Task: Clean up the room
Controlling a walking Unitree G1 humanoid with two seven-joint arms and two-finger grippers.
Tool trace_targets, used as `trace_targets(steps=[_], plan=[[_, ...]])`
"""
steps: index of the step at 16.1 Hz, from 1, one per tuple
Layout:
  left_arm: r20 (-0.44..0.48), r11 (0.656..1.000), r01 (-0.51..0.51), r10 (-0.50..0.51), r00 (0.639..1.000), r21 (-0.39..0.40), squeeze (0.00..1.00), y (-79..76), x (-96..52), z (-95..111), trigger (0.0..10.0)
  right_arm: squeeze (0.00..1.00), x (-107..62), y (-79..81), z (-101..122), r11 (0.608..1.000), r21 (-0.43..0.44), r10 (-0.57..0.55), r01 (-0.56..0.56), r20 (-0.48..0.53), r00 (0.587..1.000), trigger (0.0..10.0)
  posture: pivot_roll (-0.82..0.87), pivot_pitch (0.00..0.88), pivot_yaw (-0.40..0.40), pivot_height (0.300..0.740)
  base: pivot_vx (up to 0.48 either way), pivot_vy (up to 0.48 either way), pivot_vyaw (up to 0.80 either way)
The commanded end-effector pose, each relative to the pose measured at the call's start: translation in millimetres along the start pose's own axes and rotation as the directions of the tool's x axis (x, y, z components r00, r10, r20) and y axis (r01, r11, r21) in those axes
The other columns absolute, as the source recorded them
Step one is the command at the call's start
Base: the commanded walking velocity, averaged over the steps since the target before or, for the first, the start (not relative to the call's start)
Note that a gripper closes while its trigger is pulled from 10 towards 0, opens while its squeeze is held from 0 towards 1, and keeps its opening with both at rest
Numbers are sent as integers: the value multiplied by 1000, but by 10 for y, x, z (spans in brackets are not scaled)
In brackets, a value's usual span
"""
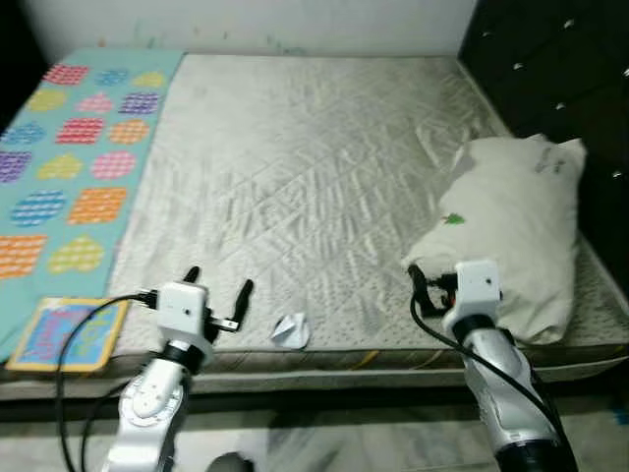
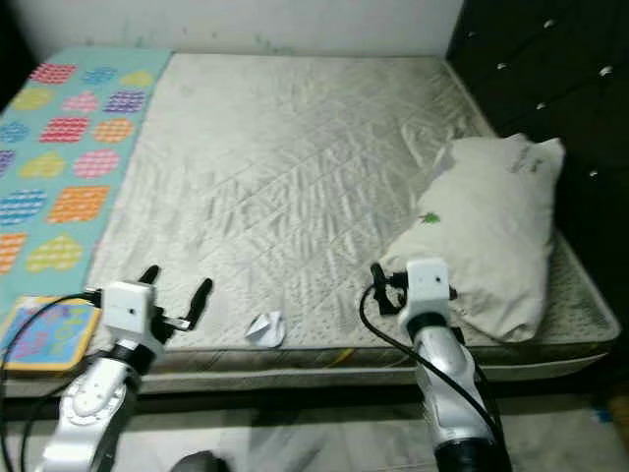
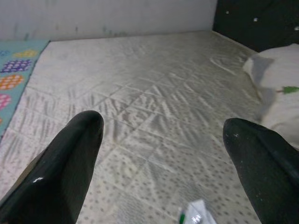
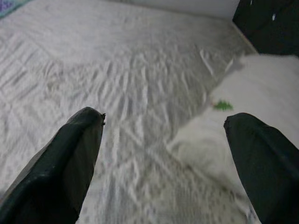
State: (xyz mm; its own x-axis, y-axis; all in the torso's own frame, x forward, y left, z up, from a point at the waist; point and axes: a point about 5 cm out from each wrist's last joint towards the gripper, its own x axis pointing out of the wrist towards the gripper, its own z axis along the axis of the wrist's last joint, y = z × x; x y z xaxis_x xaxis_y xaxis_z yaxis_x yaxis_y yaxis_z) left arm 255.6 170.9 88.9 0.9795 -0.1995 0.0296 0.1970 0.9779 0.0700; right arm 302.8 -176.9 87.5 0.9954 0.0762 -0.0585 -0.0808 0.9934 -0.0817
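Note:
A small crumpled white paper scrap (image 1: 290,331) lies on the bare quilted mattress (image 1: 314,147) near its front edge; it also appears in the left wrist view as a scrap with a green mark (image 3: 196,214). My left gripper (image 1: 218,285) hovers just left of it, open and holding nothing. A white pillow (image 1: 511,236) with a small green print rests at the mattress's right side. At the pillow's near left corner my right gripper (image 1: 425,285) is open, with nothing between its fingers (image 4: 84,140).
A teal blanket with coloured hearts (image 1: 69,147) covers the mattress's left strip. A colourful flat book (image 1: 69,334) lies at the front left corner. A dark tufted headboard (image 1: 550,69) rises on the right, and a white wall (image 1: 246,20) stands behind. Pale floor (image 1: 324,442) lies below the bed.

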Motion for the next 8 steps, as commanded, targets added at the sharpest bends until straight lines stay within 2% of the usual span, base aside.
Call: trace_targets(steps=[1, 8], plan=[[-30, 999, -35, 35, 999, 17, 0, 68, -31, -35, 10000, 0, 18, 97, 13, 999, 14, 33, -33, 4, 999, 10000, 78, 190, -67, 740, 0, 0, 0], [-43, 999, -50, 50, 998, -5, 0, 85, -31, -47, 10000, 0, 13, 99, 13, 999, 23, 38, -38, 0, 999, 10000, 79, 197, -67, 740, 0, 0, 0]])
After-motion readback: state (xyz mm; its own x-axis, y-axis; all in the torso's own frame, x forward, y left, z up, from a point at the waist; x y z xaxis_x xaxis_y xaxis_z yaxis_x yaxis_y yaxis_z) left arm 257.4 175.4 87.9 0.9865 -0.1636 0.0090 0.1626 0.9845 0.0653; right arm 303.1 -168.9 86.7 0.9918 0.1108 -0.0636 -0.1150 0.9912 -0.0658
